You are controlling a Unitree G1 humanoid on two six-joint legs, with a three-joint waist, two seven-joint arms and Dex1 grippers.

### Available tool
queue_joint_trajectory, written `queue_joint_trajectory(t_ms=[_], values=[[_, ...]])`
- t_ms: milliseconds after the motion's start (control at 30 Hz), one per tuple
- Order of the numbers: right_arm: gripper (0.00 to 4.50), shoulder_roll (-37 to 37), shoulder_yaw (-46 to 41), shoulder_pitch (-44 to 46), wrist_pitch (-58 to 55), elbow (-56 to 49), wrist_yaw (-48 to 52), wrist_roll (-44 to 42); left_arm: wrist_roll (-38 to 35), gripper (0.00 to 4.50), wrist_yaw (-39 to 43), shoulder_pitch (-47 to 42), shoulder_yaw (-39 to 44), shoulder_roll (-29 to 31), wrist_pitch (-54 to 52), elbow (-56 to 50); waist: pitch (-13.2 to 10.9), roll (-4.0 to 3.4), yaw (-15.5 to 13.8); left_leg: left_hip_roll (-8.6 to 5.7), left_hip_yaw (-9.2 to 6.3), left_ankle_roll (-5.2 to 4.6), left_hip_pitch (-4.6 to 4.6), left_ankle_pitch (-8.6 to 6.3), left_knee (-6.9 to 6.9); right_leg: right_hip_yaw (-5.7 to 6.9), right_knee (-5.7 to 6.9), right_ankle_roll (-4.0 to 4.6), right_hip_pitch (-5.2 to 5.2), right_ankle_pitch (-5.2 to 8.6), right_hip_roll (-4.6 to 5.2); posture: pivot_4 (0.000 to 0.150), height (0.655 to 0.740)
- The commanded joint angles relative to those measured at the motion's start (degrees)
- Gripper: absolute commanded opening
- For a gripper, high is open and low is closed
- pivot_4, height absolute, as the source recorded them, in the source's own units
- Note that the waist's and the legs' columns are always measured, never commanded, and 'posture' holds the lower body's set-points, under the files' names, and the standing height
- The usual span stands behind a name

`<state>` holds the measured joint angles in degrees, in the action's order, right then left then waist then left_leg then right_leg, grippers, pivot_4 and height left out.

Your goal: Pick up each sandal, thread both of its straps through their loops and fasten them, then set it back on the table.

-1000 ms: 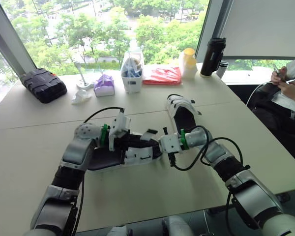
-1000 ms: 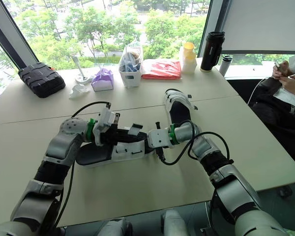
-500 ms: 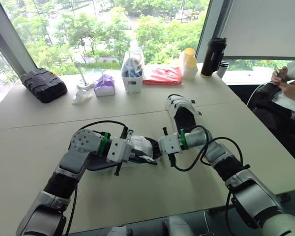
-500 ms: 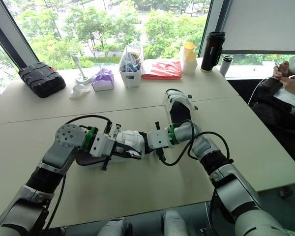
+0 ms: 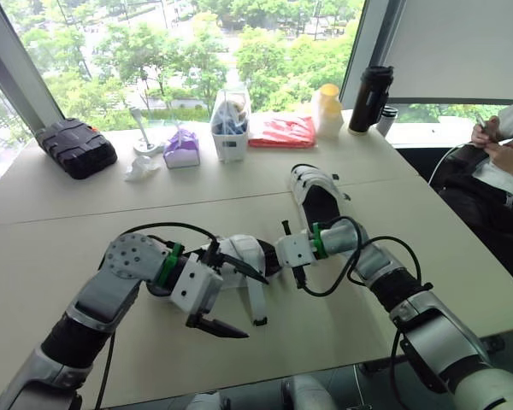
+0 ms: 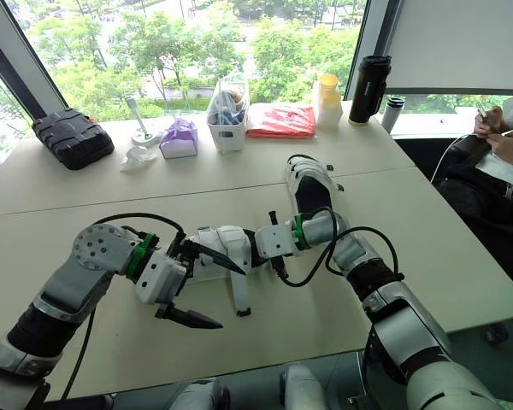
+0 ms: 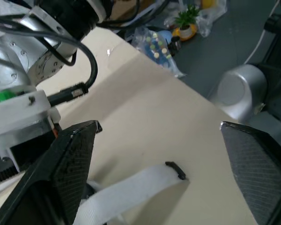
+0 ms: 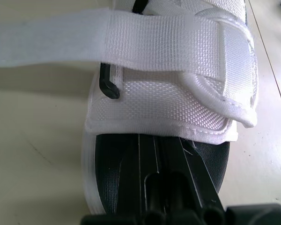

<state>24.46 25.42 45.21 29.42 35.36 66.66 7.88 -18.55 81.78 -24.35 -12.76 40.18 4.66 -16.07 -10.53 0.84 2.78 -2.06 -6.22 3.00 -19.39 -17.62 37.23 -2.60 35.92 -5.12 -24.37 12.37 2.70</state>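
A white-strapped sandal with a black insole (image 5: 238, 254) lies on the table (image 5: 60, 256) between my arms. One long white strap (image 7: 131, 190) trails off it toward the front edge, loose, with a black tip. My left gripper (image 5: 253, 306) is wide open around that strap and grips nothing. My right gripper (image 8: 173, 187) is shut, and its fingertips rest on the insole at the sandal's end. The second sandal (image 5: 315, 195) lies farther back on the right with its straps across it.
Along the window stand a black case (image 5: 75, 147), a purple tissue pack (image 5: 181, 147), a clear container (image 5: 231, 120), a red bag (image 5: 282, 131), a pale bottle (image 5: 327, 109) and a black flask (image 5: 369, 98). A person (image 5: 500, 154) sits at the right.
My left gripper was shut at the sandal's strap; it swung back toward me and opened wide. The strap now lies loose toward the front edge. My right arm stayed put.
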Motion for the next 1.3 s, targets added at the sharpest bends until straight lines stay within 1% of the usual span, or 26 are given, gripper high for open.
queue_joint_trajectory(t_ms=[33, 133, 200, 267, 300, 333, 367, 400, 500, 533, 633, 700, 800, 900, 967, 1033, 1133, 1200, 1300], values=[[0.00, -0.45, 2.79, -0.82, -0.05, 2.76, 1.56, 3.00, -5.62, 4.48, -4.21, -2.45, 5.88, 1.34, -5.89, -3.69, 0.00, 0.00, 0.00, 0.01, -0.01, 0.00, 0.01, 0.00, 0.00, 0.00, 0.01, 0.00, 0.00, 0.00, -0.02, 0.150, 0.7400], [0.00, -0.70, 2.79, -0.53, 0.33, 3.33, 1.64, 3.06, -10.70, 4.48, -8.93, -4.51, 10.24, 2.09, -13.92, -4.84, 0.00, 0.00, 0.12, 0.02, -0.01, 0.00, 0.01, 0.00, 0.00, 0.01, 0.01, 0.01, 0.00, 0.00, -0.04, 0.150, 0.7400], [0.00, -0.73, 2.75, -0.54, 0.51, 3.38, 1.76, 3.05, -12.71, 4.48, -11.91, -5.11, 12.22, 2.33, -18.03, -5.14, 0.00, 0.00, 0.40, 0.02, -0.01, 0.00, 0.01, 0.00, 0.00, 0.01, 0.01, 0.00, 0.00, 0.01, -0.04, 0.150, 0.7400], [0.00, -0.77, 2.71, -0.60, 0.58, 3.36, 1.81, 3.06, -17.09, 4.48, -15.37, -3.43, 15.22, 3.73, -25.89, -5.42, 0.00, 0.00, 0.73, 0.02, -0.03, 0.00, 0.02, 0.00, -0.01, 0.01, 0.03, 0.01, 0.00, 0.01, -0.04, 0.150, 0.7400], [0.00, -0.78, 2.71, -0.74, 0.52, 3.18, 1.89, 3.01, -22.21, 4.48, -18.13, -1.77, 18.07, 3.66, -31.04, -5.50, 0.00, -0.01, 0.89, 0.03, -0.04, 0.00, 0.01, 0.00, -0.02, 0.02, 0.04, 0.02, 0.00, 0.02, -0.04, 0.150, 0.7400], [0.00, -0.83, 2.72, -0.81, 0.41, 3.10, 1.95, 2.96, -29.10, 4.48, -21.50, 0.36, 21.39, 3.25, -36.64, -5.28, -0.01, -0.01, 1.09, 0.02, -0.06, -0.01, 0.02, 0.00, -0.02, 0.02, 0.04, 0.03, 0.00, 0.02, -0.04, 0.150, 0.7400], [0.00, -0.78, 2.74, -0.90, 0.35, 2.94, 2.05, 2.92, -34.02, 4.48, -24.55, 2.56, 24.30, 2.71, -40.91, -4.76, 0.00, -0.01, 1.18, 0.03, -0.14, -0.05, 0.02, -0.03, -0.03, 0.02, 0.08, 0.03, -0.01, 0.03, 0.00, 0.150, 0.7400], [0.00, -0.69, 2.74, -1.03, 0.27, 2.72, 2.15, 2.84, -36.92, 4.48, -26.31, 5.19, 26.58, 2.61, -43.75, -4.32, 0.00, -0.01, 1.21, 0.04, -0.23, -0.11, 0.03, -0.06, -0.03, 0.01, 0.08, 0.03, -0.02, 0.03, 0.00, 0.150, 0.7400], [0.00, -0.40, 2.70, -1.36, 0.06, 2.15, 2.40, 2.65, -42.48, 4.48, -31.21, 10.15, 30.32, 2.80, -50.01, -4.14, 0.00, 0.02, 1.04, 0.03, -0.27, -0.16, 0.02, -0.09, -0.03, 0.02, 0.07, 0.03, -0.03, 0.03, 0.02, 0.150, 0.7400], [0.00, -0.16, 2.65, -1.64, -0.13, 1.71, 2.57, 2.56, -44.95, 4.48, -31.41, 14.60, 30.80, 3.52, -53.22, -5.29, 0.01, 0.08, 0.91, 0.03, -0.29, -0.15, 0.01, -0.09, -0.01, 0.04, 0.08, 0.03, -0.02, 0.03, 0.03, 0.150, 0.7400], [0.00, 0.52, 2.53, -2.59, -0.76, 0.15, 3.04, 2.36, -49.50, 4.48, -32.66, 24.32, 31.04, 3.52, -58.54, -8.04, 0.02, 0.00, 1.12, 0.02, -0.25, -0.14, 0.03, -0.09, -0.03, 0.02, 0.04, 0.04, 0.00, 0.04, 0.08, 0.150, 0.7400], [0.00, 0.93, 2.43, -3.28, -1.23, -1.03, 3.26, 2.23, -51.36, 4.48, -33.96, 27.39, 30.40, 3.24, -60.14, -9.98, 0.02, 0.09, 0.84, 0.00, -0.23, -0.15, 0.01, -0.09, -0.07, 0.00, 0.04, 0.04, -0.03, 0.07, 0.10, 0.150, 0.7400], [0.00, 1.44, 2.43, -3.93, -2.02, -2.37, 3.41, 2.04, -48.14, 4.48, -37.26, 32.64, 24.16, 1.41, -61.26, -14.39, 0.09, 0.07, 0.16, -0.01, -0.27, -0.14, 0.00, -0.09, -0.04, 0.08, 0.01, 0.07, 0.02, 0.08, 0.11, 0.150, 0.7400], [0.00, 1.78, 2.36, -4.71, -2.97, -4.19, 3.56, 1.84, -44.37, 4.48, -41.21, 34.60, 20.19, -1.30, -59.70, -15.97, 0.11, 0.06, -0.23, -0.05, -0.19, -0.14, 0.03, -0.10, -0.05, 0.00, -0.05, 0.18, 0.06, 0.15, 0.13, 0.150, 0.7400], [0.00, 1.84, 2.25, -5.07, -3.66, -5.10, 3.66, 1.70, -41.43, 4.48, -43.46, 34.67, 17.70, -3.68, -58.06, -15.78, 0.12, 0.06, -0.39, -0.04, -0.17, -0.13, 0.03, -0.09, -0.05, 0.03, -0.07, 0.19, 0.07, 0.15, 0.10, 0.150, 0.7400], [0.00, 1.97, 2.19, -5.53, -4.36, -6.21, 3.72, 1.54, -40.05, 4.48, -43.94, 34.94, 16.47, -4.88, -57.19, -16.05, 0.13, 0.07, -0.36, -0.03, -0.13, -0.13, 0.02, -0.09, -0.05, 0.05, -0.06, 0.21, 0.07, 0.16, 0.08, 0.150, 0.7400], [0.00, 2.20, 2.04, -6.32, -5.59, -8.26, 3.91, 1.15, -31.14, 4.48, -47.76, 32.50, 9.49, -12.07, -51.35, -11.36, 0.30, -0.22, -0.45, -0.04, -0.07, -0.13, 0.02, -0.09, -0.06, 0.04, -0.13, 0.23, 0.08, 0.17, 0.10, 0.150, 0.7400], [0.00, 2.33, 2.01, -6.59, -6.16, -9.07, 3.99, 1.09, -27.99, 4.48, -48.57, 31.64, 7.79, -14.69, -49.06, -9.89, 0.43, -0.07, -0.43, -0.08, -0.03, -0.13, 0.00, -0.09, -0.05, 0.05, -0.24, 0.21, 0.15, 0.16, 0.13, 0.150, 0.7400], [0.00, 2.48, 1.95, -6.87, -6.65, -9.85, 4.16, 1.10, -25.50, 4.48, -48.65, 30.85, 6.29, -16.90, -47.03, -8.82, 0.54, -0.17, -0.45, -0.05, -0.05, -0.12, 0.00, -0.09, -0.08, 0.06, -0.38, 0.16, 0.19, 0.12, 0.11, 0.150, 0.7400]])
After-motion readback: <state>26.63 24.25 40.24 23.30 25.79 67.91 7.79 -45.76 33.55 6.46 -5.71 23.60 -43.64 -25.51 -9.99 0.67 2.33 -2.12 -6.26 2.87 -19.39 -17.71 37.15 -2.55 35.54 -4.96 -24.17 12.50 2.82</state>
